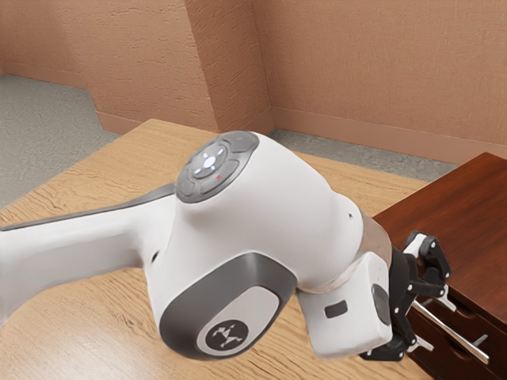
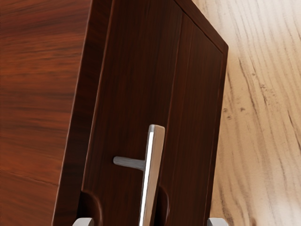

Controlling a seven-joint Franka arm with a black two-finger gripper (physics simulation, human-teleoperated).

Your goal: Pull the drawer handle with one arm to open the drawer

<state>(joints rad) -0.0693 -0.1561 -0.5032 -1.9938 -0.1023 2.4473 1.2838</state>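
In the exterior view, my white arm takes up most of the frame. My black two-finger pincer (image 1: 424,305) sits at the lower right, against the front of the dark reddish-brown wooden cabinet (image 1: 463,222). The cabinet stands at the right edge of the light wooden table (image 1: 95,206). The pincer is spread wide and holds nothing. The slim brushed-metal drawer handle (image 1: 453,327) runs between its fingers, and neither finger touches it.

In the wrist view, the same metal bar (image 2: 153,169) stands off the dark drawer front (image 2: 136,84) on a short post. It is centred between my two grey fingertips (image 2: 83,221), with clear gaps on either side.

I judge that I am at the grasping step, and the drawer looks not yet drawn out. Next I should close squarely on the bar, then pull straight back away from the cabinet face without twisting.
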